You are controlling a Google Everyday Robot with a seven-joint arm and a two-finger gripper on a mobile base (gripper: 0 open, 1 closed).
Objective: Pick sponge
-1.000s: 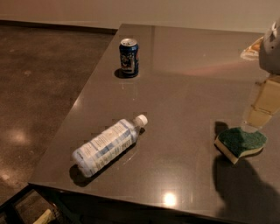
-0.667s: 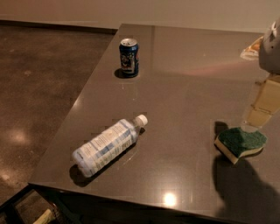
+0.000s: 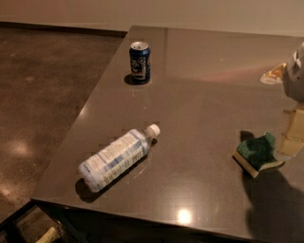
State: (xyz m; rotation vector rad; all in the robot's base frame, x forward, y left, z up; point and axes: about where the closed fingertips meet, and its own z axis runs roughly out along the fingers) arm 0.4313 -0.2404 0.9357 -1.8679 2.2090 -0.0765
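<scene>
1. The gripper has moved lower since the earlier frames; sponge, bottle and can occupy the same places.
2. Gripper [image 3: 292, 135]: a pale tan part at the right edge of the view, low over the table and just beside the sponge on its far right side. It is parted; whether it is touching the sponge cannot be told.
3. Arm [image 3: 296, 71]: a grey-white rounded section above the gripper, cut off by the right border.
4. Sponge [image 3: 257, 153]: lies flat on the table near its right side, dark green top uppermost, pale yellow foam showing along the near edge.
5. Plastic bottle [image 3: 116, 157]: on its side near the front left corner, white cap pointing to the far right, well apart from the sponge.
6. Soda can [image 3: 139, 62]: blue, upright, near the far left edge.
7. Table [image 3: 199, 95]: dark, glossy top that mirrors light spots and the arm's shadow.
8. Floor [image 3: 42, 95]: polished brown, to the left; a light wall [image 3: 190, 12] runs behind.
9. Hard to make out: a small pale patch [image 3: 273, 75] on the far right of the table, and a yellowish item [image 3: 47, 235] below the front left corner.
</scene>
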